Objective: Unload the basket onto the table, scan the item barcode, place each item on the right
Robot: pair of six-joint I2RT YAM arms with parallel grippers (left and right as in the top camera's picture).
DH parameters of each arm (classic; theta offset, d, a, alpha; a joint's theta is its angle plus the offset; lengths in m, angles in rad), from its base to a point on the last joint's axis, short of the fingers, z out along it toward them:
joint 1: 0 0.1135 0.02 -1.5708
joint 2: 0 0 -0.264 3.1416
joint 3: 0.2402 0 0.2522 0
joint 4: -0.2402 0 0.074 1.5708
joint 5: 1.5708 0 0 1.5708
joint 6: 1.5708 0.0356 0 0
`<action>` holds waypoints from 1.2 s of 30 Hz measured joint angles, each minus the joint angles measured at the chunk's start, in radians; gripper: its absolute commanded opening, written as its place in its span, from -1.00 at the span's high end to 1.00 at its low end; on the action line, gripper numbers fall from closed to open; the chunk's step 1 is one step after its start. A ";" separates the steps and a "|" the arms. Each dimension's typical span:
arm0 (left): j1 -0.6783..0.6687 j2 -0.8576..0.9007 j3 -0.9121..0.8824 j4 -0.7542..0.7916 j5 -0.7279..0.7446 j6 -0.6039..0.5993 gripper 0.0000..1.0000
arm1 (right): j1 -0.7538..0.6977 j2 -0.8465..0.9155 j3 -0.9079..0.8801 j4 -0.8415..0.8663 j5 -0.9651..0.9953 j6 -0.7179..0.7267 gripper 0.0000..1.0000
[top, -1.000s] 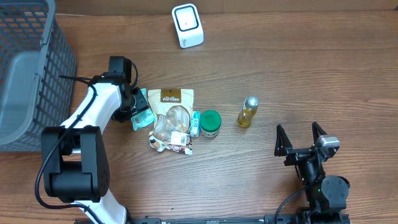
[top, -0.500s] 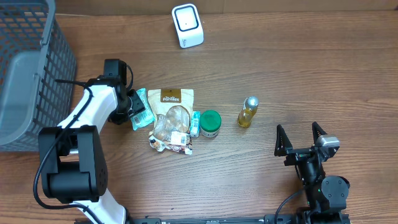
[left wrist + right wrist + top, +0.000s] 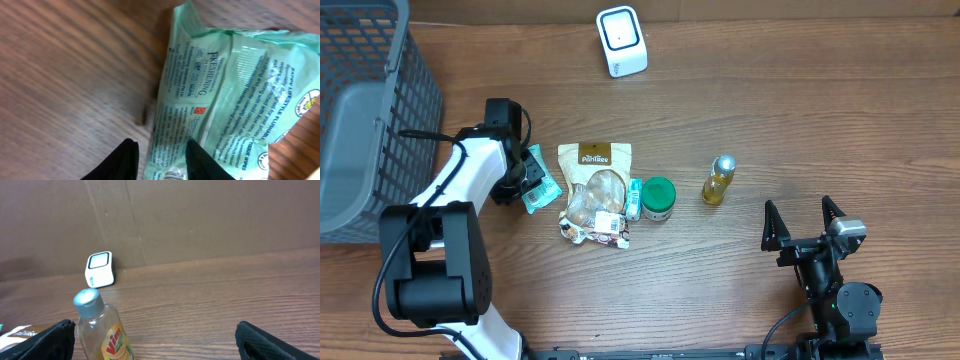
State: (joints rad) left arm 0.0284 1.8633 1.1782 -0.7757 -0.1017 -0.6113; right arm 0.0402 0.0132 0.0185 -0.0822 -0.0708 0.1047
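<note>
Half shut, my left claw (image 3: 161, 159) straddles the near end of the wipes packet (image 3: 225, 85), whose long axis runs ahead; I cannot tell if it's pinched yet.

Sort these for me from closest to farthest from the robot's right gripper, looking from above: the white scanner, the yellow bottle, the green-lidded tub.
Measured from the right gripper in the overhead view:
1. yellow bottle, standing just beyond the gripper, toward the middle.
2. green-lidded tub, further along, mid-table.
3. white scanner, up at the table's far edge.
</note>
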 measured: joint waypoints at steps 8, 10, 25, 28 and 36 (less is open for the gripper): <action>0.037 -0.043 -0.005 -0.039 0.009 -0.043 0.28 | 0.000 0.000 0.000 0.000 0.000 0.000 -1.00; 0.038 -0.071 -0.006 -0.039 0.016 -0.044 0.23 | 0.000 0.000 0.000 0.000 0.000 0.000 -1.00; 0.038 -0.109 -0.092 0.085 0.031 -0.071 0.11 | 0.000 0.000 0.000 0.000 0.000 0.000 -1.00; 0.038 -0.109 -0.126 0.126 0.042 -0.071 0.14 | 0.000 0.000 0.000 0.000 0.000 0.000 -1.00; 0.038 -0.097 -0.140 0.157 0.050 -0.072 0.21 | 0.000 0.000 0.000 0.000 0.000 0.000 -1.00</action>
State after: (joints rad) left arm 0.0662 1.7668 1.0386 -0.6189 -0.0521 -0.6830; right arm 0.0402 0.0132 0.0185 -0.0822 -0.0704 0.1047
